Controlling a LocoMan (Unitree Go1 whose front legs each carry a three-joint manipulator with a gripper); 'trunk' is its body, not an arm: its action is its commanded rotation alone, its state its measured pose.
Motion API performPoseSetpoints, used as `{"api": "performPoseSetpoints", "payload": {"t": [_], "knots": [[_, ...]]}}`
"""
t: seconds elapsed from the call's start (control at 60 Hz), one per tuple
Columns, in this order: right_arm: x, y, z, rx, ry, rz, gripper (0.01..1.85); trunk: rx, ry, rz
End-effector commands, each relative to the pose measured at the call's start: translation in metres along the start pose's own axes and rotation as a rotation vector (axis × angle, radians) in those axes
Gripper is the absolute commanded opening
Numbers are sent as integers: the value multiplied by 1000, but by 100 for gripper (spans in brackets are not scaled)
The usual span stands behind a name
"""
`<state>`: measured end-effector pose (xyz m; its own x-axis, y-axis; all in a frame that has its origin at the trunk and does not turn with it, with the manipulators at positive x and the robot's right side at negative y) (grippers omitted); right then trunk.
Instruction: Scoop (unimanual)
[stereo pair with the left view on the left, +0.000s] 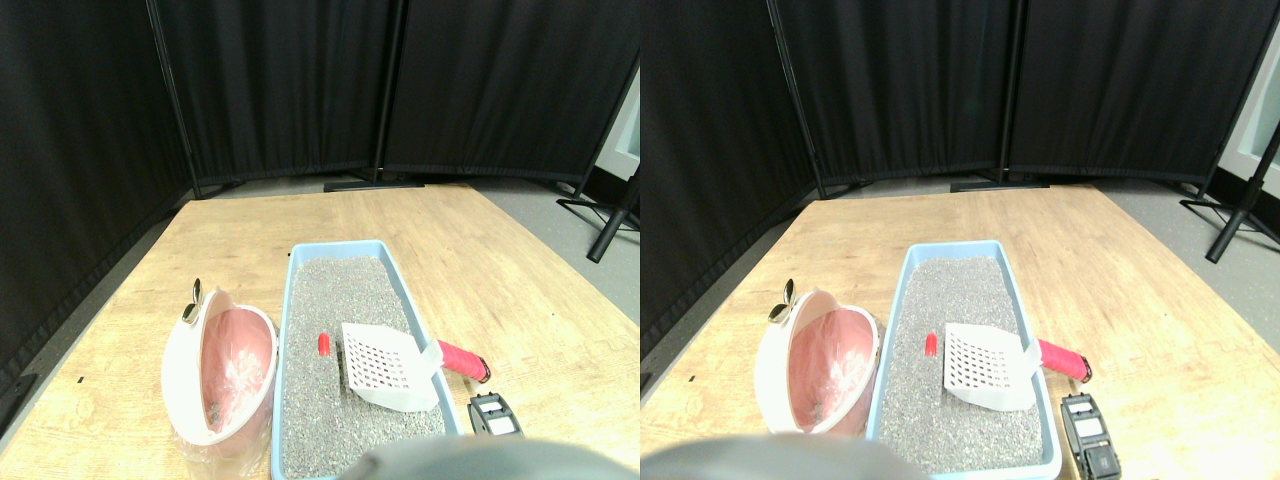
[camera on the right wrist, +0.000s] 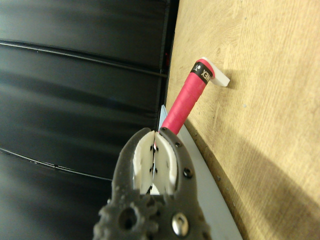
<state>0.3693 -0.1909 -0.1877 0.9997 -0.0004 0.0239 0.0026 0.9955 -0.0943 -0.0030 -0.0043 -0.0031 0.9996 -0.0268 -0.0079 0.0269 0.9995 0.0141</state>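
A white slotted scoop (stereo pair with the left view on the left: 385, 368) lies on the grey litter in the light-blue tray (stereo pair with the left view on the left: 292, 300). Its pink wrapped handle (stereo pair with the left view on the left: 460, 358) sticks out over the tray's right rim. A small red piece (stereo pair with the left view on the left: 323, 344) sits in the litter just left of the scoop's blade. My right gripper (stereo pair with the left view on the left: 494, 413) is low on the floor by the tray's right wall, a little nearer than the handle's end. In the wrist view the gripper (camera on the right wrist: 155, 134) has its white pads pressed together with nothing between them, and the pink handle (camera on the right wrist: 185, 102) runs on beyond the tips.
A pink bin with a white rim (stereo pair with the left view on the left: 220, 370) leans beside the tray's left wall. Wooden floor panels (stereo pair with the left view on the left: 500, 270) spread to the right and behind. Black curtains (stereo pair with the left view on the left: 300, 80) close the back, with a stand leg (stereo pair with the left view on the left: 610, 225) at the far right.
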Motion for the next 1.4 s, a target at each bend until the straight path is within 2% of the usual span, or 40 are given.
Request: {"api": "performPoseSetpoints", "payload": {"t": [0.017, 0.25, 0.267, 0.3, 0.333, 0.35, 0.517, 0.683, 0.75, 0.833, 0.85, 1.05, 1.4], "knots": [[1, -1, 7, -6, -44, -8, 48, -1, 2, 1], [2, -2, 6, 30, -86, 0, 46, 0, 1, -3], [3, -2, 6, 31, -98, 6, 47, -1, 4, -16], [3, -3, 5, 31, -106, 10, 47, -2, 4, -17], [5, -4, 5, 40, -121, 4, 49, -3, 4, -18], [6, -5, 4, 42, -151, 15, 50, -5, 3, -19], [11, -10, 3, 84, -167, 28, 66, -2, 4, -18], [18, -10, 2, 119, -160, 37, 83, -5, 9, -20], [23, -11, 0, 135, -119, 25, 93, -5, 9, -20], [27, -10, -2, 146, -116, 23, 97, -5, 9, -20], [28, -10, -3, 155, -116, 22, 98, -19, 11, -21], [39, -7, -7, 189, -86, 35, 99, -30, 13, -11], [55, -6, -10, 231, -44, -18, 94, -37, 13, -10]]}}
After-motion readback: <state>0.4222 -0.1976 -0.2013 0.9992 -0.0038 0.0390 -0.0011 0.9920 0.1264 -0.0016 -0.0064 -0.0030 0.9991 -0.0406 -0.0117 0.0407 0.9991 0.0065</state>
